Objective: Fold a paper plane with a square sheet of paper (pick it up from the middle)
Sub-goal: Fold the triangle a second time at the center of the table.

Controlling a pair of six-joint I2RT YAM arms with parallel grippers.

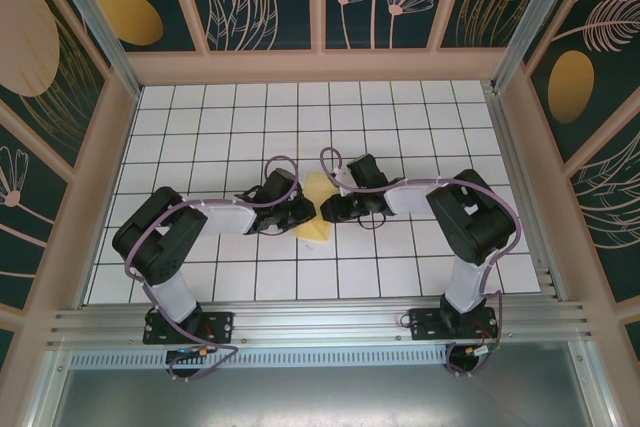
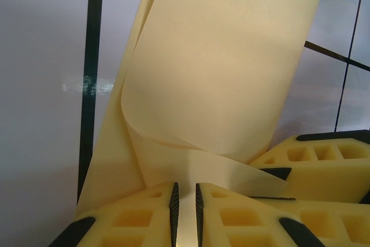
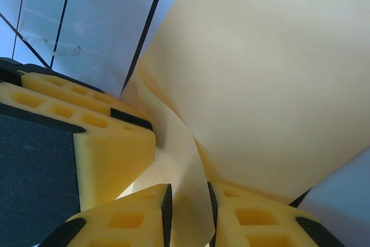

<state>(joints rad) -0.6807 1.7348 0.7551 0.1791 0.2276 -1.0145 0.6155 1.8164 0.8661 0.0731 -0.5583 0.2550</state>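
The square sheet of paper (image 1: 317, 229) is plain yellow and lies bent at the middle of the white grid table (image 1: 250, 127), between the two grippers. My left gripper (image 1: 303, 213) meets it from the left, my right gripper (image 1: 330, 209) from the right. In the left wrist view the paper (image 2: 219, 73) curls up and over, and its lower edge runs into the narrow slot of my left gripper (image 2: 185, 201), which is slightly open. In the right wrist view the paper (image 3: 272, 85) bends down into my right gripper (image 3: 188, 206), partly open around a curled fold.
Both grippers stand almost tip to tip: the right gripper's fingers (image 2: 324, 166) appear beside the left jaws, and the left gripper's fingers (image 3: 110, 148) beside the right jaws. Wooden walls (image 1: 320, 65) ring the table, and a metal rail (image 1: 320, 322) runs along its near edge.
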